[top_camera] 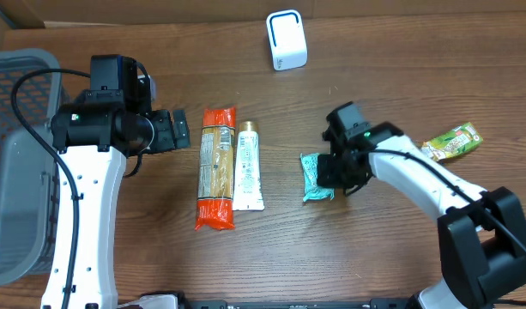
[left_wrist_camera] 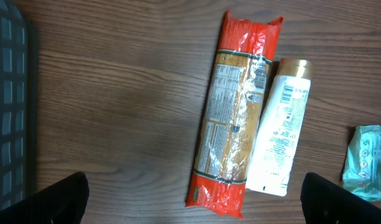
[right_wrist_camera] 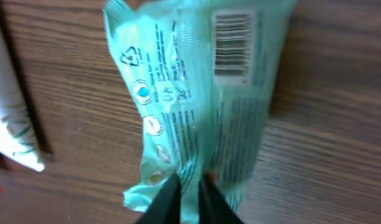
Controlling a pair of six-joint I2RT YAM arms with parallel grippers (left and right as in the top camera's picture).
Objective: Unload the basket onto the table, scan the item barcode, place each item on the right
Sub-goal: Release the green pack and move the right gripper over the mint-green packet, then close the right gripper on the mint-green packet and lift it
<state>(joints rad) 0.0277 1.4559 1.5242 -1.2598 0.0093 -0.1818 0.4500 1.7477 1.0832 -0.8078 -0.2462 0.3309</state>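
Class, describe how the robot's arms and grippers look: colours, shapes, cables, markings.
Both arms have white links and black joint housings. A black cable loops along the left arm; a small green light sits on the right arm. The left gripper and right gripper are black.

From my feed I'd call this a robotics lab staged as a shop checkout. A left arm and right arm work at a wood-grain table. A grey basket sits at its left edge and a small white device at the back. Groceries are laid out: pasta, tube, green pack.
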